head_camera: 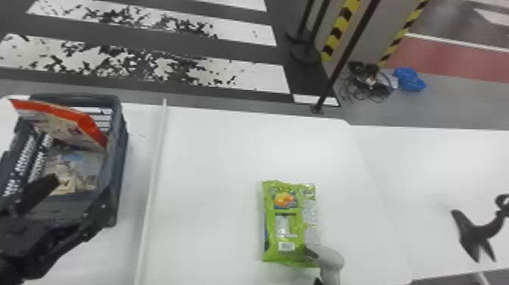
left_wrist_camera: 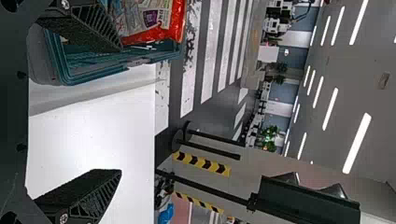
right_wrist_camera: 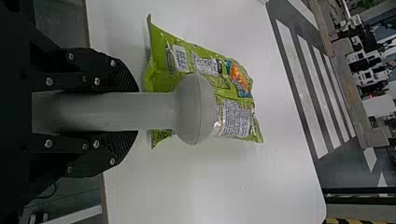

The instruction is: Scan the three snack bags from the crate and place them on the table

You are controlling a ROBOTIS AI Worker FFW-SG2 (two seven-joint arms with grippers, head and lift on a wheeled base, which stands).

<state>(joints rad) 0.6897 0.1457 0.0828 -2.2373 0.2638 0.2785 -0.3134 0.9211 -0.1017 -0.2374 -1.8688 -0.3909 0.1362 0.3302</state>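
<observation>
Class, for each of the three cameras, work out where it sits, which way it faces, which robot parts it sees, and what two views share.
Head view: on the head, facing forward and down at the table, crate and green bag; left gripper at left.
Left wrist view: on that wrist, facing past its open fingers toward the striped floor.
Right wrist view: on that wrist, facing along the scanner in the right gripper.
Shared: head and right wrist views show green bag and scanner.

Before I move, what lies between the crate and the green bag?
In the head view, a thin white strip and a stretch of white table lie between the crate and the green bag.
</observation>
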